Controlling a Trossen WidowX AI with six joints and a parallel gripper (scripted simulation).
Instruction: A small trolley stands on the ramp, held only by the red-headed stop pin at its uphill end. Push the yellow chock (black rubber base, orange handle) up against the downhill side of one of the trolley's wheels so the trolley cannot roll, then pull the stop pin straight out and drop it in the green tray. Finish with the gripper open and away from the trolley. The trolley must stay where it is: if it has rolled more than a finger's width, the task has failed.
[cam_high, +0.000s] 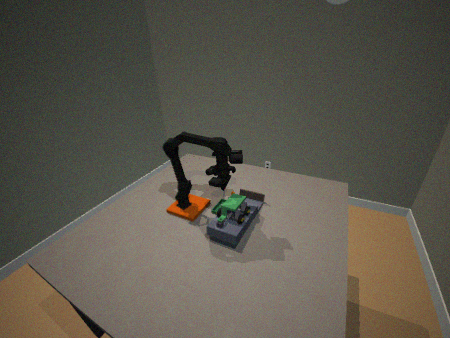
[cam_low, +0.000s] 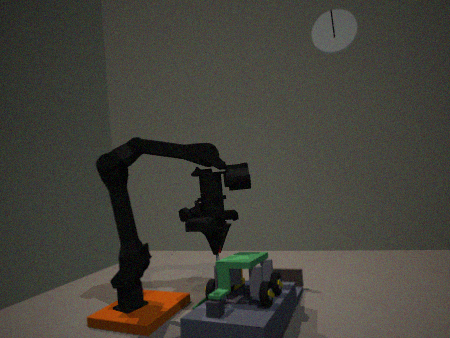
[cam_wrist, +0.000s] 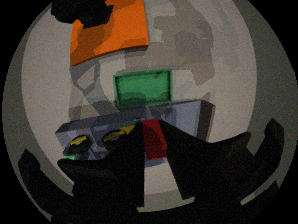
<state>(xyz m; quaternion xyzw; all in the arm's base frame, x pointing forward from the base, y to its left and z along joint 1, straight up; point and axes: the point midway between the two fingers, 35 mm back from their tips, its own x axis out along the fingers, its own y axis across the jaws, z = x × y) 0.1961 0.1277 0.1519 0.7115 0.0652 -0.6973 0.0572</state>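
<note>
Wrist view shows the end effector (cam_wrist: 152, 163) clamped on the red-headed stop pin (cam_wrist: 153, 139), with the green tray (cam_wrist: 143, 90) at twelve o'clock beyond it.

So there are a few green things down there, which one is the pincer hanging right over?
The flat green top of the little trolley. The pincer, clamped on the red-headed pin, hangs just above its edge. The smaller green block sits lower, at the trolley's front.

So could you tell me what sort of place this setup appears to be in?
Probably a bare indoor test room: one arm on an orange base plate on a large grey table, plain grey walls, a wall clock, and an orange-brown floor.
</note>
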